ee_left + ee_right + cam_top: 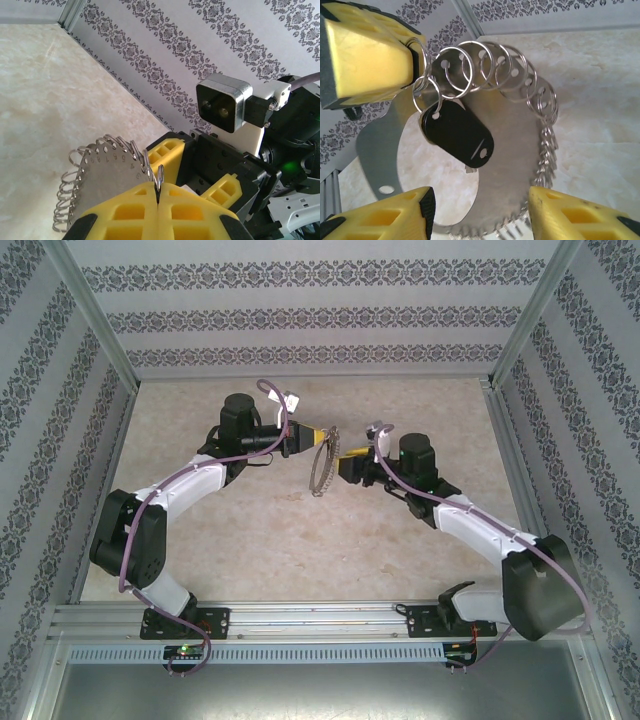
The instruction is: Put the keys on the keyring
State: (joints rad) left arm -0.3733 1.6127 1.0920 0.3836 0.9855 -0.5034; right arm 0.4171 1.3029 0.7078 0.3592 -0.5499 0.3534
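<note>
Keyring (512, 135) and both grippers meet in the air above the middle of the table (250, 550), a little toward its far edge and well off the near edge where the arms are bolted. Nearest the right wrist, the right gripper (480, 202) has its yellow fingers (385, 217) spread wide, with nothing touching either pad. Just beyond them hangs the key (457, 131). Its long axis slants from the upper left, where its hole is caught in one of the small split rings (427, 95), down to the lower right, where a stub of silver blade peeps out. It lies across the flat grey plate of the hoop, nearer the finger at the lower left of that view. Further on, the left gripper (409, 57) is clamped tight on the hoop's rim, right beside the ring that carries the key. Whether that ring passes through the plate I cannot tell. By my reading the right arm is the free one, so any nudge or regrip should come in along the slant of the head while the left only holds. Beyond lie the table's far edge and the patterned wall (320, 300)
</note>
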